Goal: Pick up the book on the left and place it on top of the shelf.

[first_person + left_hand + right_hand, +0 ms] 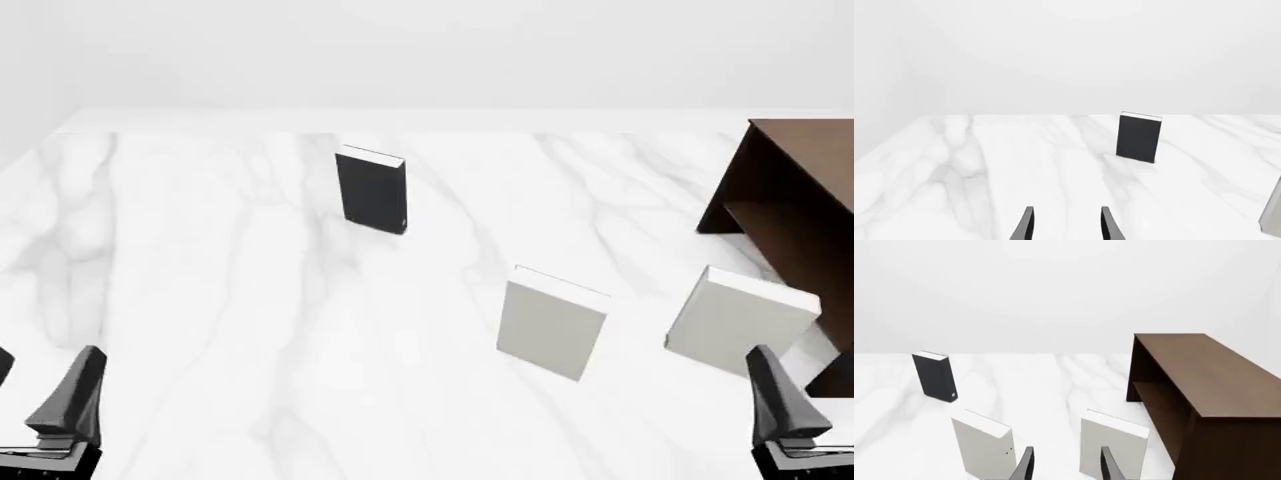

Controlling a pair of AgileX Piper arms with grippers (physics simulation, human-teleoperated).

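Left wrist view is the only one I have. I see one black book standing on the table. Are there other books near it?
Observer: Yes. Two pale books stand nearer the arms than the black book, to its right in the front view.
Operator: Where is the shelf? I do not see it.
Observer: The shelf stands at the table's right side, beyond the pale books.
Operator: Is its top free?
Observer: The part of the flat top that the right wrist view shows has nothing on it.
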